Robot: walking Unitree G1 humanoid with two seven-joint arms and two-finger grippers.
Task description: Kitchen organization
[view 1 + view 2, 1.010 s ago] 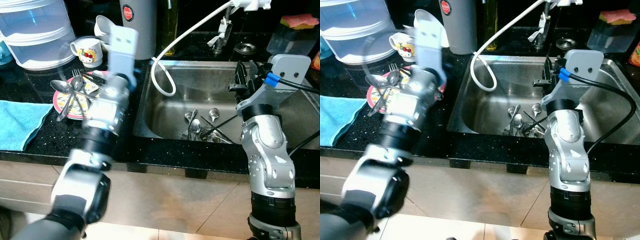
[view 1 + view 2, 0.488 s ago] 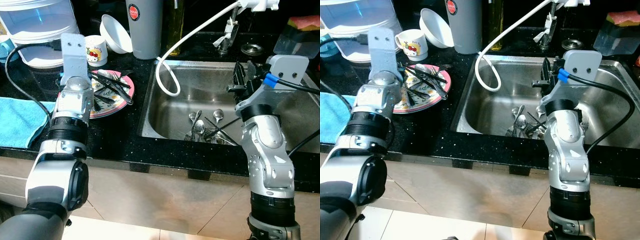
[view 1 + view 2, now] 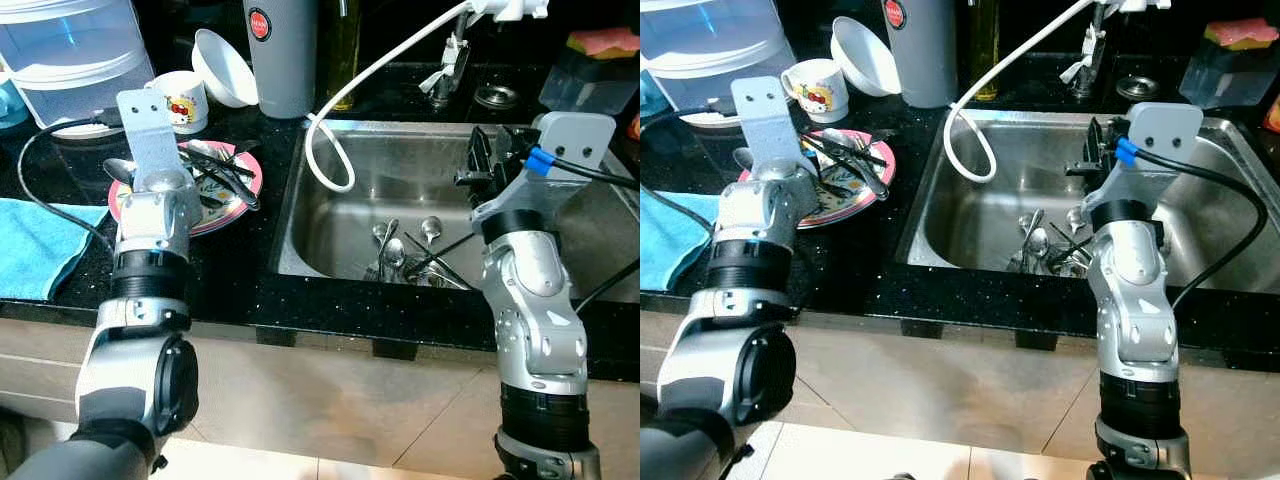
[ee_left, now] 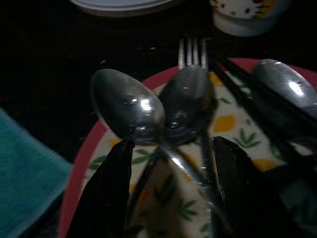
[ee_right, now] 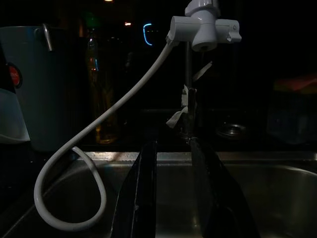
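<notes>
Nearest the camera: black bench (image 3: 250,290) edge with a teal towel (image 3: 35,245) lying at the far left. Left tool (image 4: 171,191) hanging over the near side of the pink plate (image 3: 235,195), fingers (image 4: 106,193) spread apart with nothing gripped, spoon handles running between them. Two spoons (image 4: 129,111) bowl-up on that plate plus a fork (image 4: 192,51), chopsticks and more cutlery piled across it. Right of the plate, steel sink (image 3: 330,225) with a heap of spoons and forks (image 3: 405,255) at the bottom. Right tool (image 5: 171,188) held up over the sink, pointing at the tap (image 5: 203,27), fingers a little apart, empty. White hose (image 3: 330,150) looping down into the sink's left side. Further back: cartoon mug (image 3: 182,100), white bowl (image 3: 225,68) tipped on its side, grey jug (image 3: 280,55), clear container (image 3: 70,60) at far left.
</notes>
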